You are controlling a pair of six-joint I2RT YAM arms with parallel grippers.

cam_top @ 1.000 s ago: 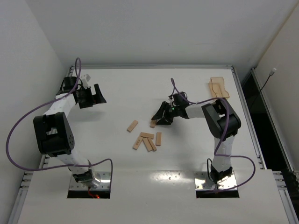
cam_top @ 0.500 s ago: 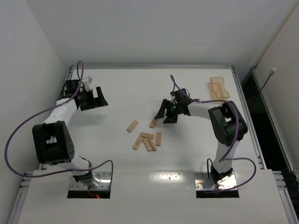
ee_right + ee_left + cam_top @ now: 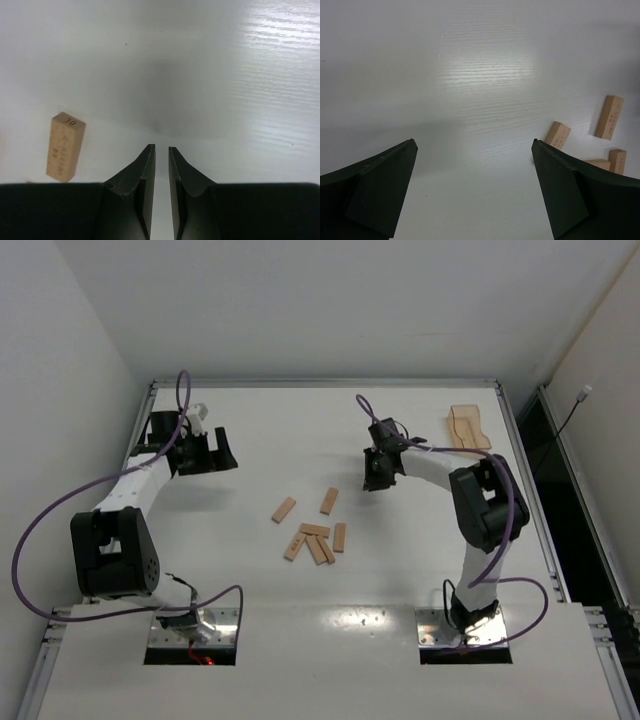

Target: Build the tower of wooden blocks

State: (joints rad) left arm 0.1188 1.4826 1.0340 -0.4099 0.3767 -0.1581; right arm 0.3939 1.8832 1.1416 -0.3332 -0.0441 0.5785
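Several light tan wood blocks lie flat on the white table: one apart at the left (image 3: pixel 284 509), one (image 3: pixel 329 500) above a loose cluster (image 3: pixel 315 540). No tower shows in any view. My right gripper (image 3: pixel 373 478) hovers up and right of the upper block. In the right wrist view its jaws (image 3: pixel 161 146) stand almost together with only a thin slit and nothing between them, and that block (image 3: pixel 65 146) lies to their left. My left gripper (image 3: pixel 205 452) is far to the left, wide open (image 3: pixel 473 142) and empty, with blocks (image 3: pixel 609 117) at its right.
A translucent orange-tan tray (image 3: pixel 468 427) sits at the back right corner. The table's metal rim (image 3: pixel 330 383) runs along the far edge. Purple cables loop beside both arms.
My right gripper has pulled back up and to the right, away from the upper block, and its jaws have closed from wide to nearly together. The left gripper has drifted slightly to the right.
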